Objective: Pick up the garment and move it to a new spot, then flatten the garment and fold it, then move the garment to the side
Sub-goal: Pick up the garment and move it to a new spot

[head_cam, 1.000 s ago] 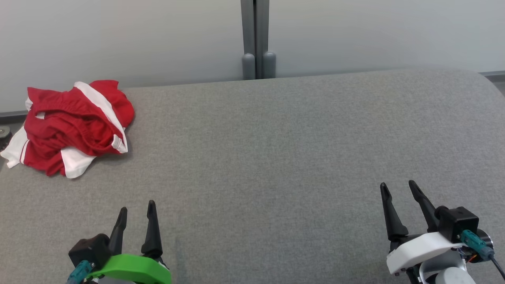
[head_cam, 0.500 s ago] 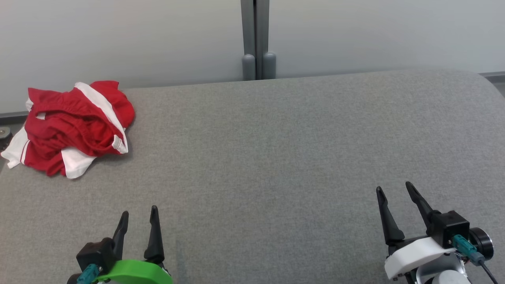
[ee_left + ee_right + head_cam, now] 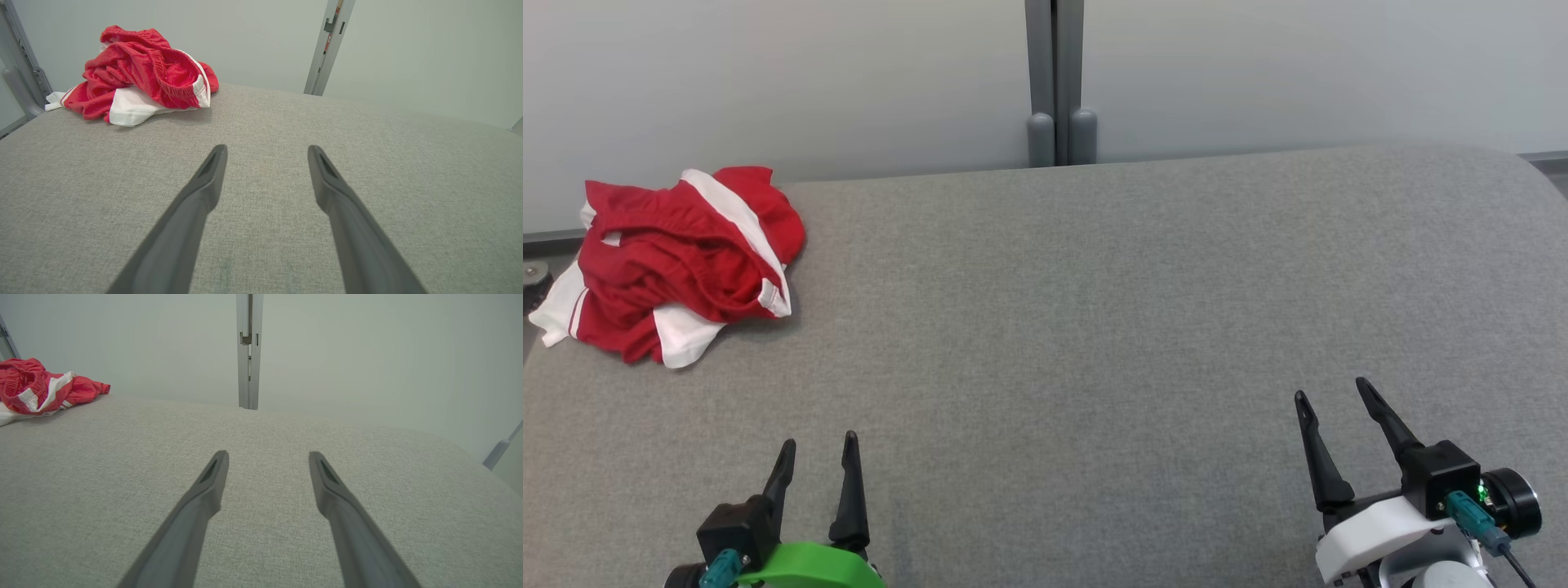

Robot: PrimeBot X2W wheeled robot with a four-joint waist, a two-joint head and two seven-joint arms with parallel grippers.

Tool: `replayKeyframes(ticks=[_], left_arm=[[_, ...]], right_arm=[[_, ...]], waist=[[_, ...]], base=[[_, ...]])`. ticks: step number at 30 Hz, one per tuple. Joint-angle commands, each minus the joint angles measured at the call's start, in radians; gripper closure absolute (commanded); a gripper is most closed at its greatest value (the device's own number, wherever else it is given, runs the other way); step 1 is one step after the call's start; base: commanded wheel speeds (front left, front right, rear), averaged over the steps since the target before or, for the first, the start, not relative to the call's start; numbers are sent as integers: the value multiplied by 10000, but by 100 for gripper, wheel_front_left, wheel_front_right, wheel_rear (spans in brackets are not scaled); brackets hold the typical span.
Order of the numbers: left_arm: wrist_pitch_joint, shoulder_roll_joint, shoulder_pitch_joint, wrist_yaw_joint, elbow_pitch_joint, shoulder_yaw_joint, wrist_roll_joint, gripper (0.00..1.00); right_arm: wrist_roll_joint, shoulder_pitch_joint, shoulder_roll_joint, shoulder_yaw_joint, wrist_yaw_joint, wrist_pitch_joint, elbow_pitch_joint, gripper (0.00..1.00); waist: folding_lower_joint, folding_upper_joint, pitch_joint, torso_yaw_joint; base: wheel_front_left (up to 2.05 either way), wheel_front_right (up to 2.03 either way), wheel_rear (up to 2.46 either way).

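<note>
A crumpled red and white garment (image 3: pixel 678 261) lies in a heap at the far left corner of the grey fabric table (image 3: pixel 1094 327). It also lies ahead and to the left in the left wrist view, garment (image 3: pixel 143 75), and at the left edge of the right wrist view, garment (image 3: pixel 36 390). My left gripper (image 3: pixel 818 441) hovers open near the front left, well short of the garment, with nothing between its fingers. My right gripper (image 3: pixel 1331 388) stands open at the front right, also empty. Both pairs of fingers point over bare table, left gripper (image 3: pixel 267 149), right gripper (image 3: pixel 268 455).
A grey upright post (image 3: pixel 1058 82) stands behind the table's far edge against a pale wall. The table's corners are rounded, and its left edge runs just past the garment. Bare grey fabric spreads across the middle and right.
Both grippers have drawn back a little toward the bottom of the head view, still open. The garment has not moved.
</note>
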Motion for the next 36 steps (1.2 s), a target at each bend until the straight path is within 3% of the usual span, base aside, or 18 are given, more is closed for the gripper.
replayKeyframes(ticks=[1,16,28,36], left_arm=[[-38,69,71,-31,23,1,58,0],[-38,68,-55,-22,59,-60,-65,0],[-26,67,-93,57,-77,7,99,0],[-26,65,36,41,-144,192,87,0]], right_arm=[[24,62,-53,-6,0,-39,37,0],[199,162,-50,-111,-1,-33,42,0],[433,131,-49,-88,-1,-31,72,0],[457,-41,-50,101,-1,-31,98,0]], waist=[[0,-1,3,6],[0,-1,3,324],[0,-1,48,2297],[0,-1,145,3058]], base=[[0,0,0],[0,0,0],[0,0,0],[0,0,0]])
